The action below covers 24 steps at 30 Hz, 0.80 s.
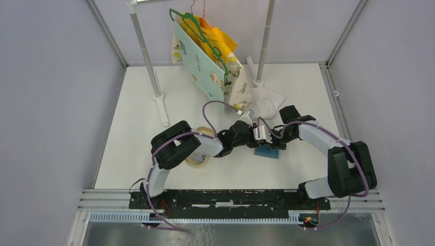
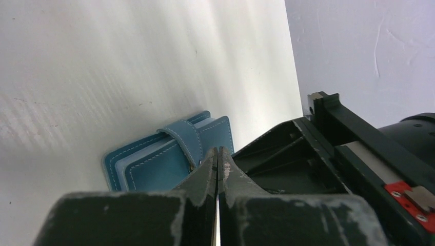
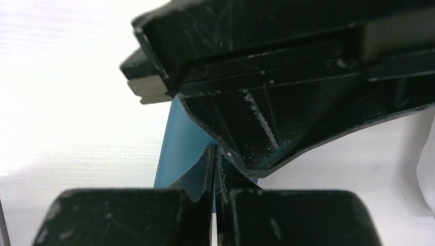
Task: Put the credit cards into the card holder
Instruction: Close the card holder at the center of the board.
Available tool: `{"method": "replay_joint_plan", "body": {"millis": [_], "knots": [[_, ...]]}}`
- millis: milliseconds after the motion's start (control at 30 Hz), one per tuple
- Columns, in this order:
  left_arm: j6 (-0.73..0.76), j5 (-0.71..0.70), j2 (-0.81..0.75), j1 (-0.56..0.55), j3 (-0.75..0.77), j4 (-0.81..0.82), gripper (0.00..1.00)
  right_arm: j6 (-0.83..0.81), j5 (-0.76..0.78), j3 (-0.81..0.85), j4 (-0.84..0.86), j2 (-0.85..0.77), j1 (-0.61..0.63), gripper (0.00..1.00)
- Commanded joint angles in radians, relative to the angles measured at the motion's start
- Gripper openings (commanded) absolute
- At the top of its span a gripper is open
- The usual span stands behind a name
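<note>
- Left gripper (image 2: 218,156): its 2 fingers are pressed together, tips low over the near edge of the card holder (image 2: 164,164). Whether a card is nipped edge-on between them cannot be told.
- Right gripper (image 3: 214,156): fingers likewise together, nose to nose with the left one, with the blue cover just behind the tips.
- The card holder lies flat on the white table (image 2: 102,77), mid-table between the 2 arms. A strap (image 2: 185,139) folds across its stitched cover, and its layered edges face the left wrist camera.
- Its long axis looks to run roughly left-right in the top view, slightly skewed.
- Credit cards: neither of the 2 is in plain sight.
- Handling, as judged: the holder is light and soft-covered, and likely to skate on the smooth top. It is best pinned by 1 gripper at a cover corner while the other lifts the strap end. The cards should be thin, stiff and slick, so grip them by a short edge.
</note>
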Motion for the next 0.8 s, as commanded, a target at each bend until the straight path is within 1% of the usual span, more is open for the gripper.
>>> {"method": "replay_joint_plan", "body": {"millis": [0, 200, 400, 533, 700, 767], "knots": [[-0.015, 0.016, 0.027, 0.003, 0.046, 0.021, 0.02, 0.015, 0.005, -0.021, -0.02, -0.001, 0.011, 0.0], [-0.009, -0.006, 0.051, 0.002, 0.032, -0.02, 0.02, 0.014, 0.007, -0.021, -0.022, -0.002, 0.012, 0.0], [0.002, -0.029, 0.046, -0.002, -0.027, -0.036, 0.02, 0.031, -0.008, -0.008, -0.021, -0.006, 0.011, 0.0], [0.009, -0.039, 0.051, -0.009, -0.054, -0.037, 0.02, 0.042, -0.043, 0.016, -0.033, -0.015, 0.011, 0.02], [0.013, -0.051, 0.063, -0.015, -0.063, -0.04, 0.02, 0.05, -0.051, 0.044, -0.046, -0.029, 0.011, 0.02], [0.018, -0.058, 0.065, -0.015, -0.061, -0.046, 0.02, 0.054, -0.049, 0.048, -0.047, -0.032, 0.011, 0.05]]}}
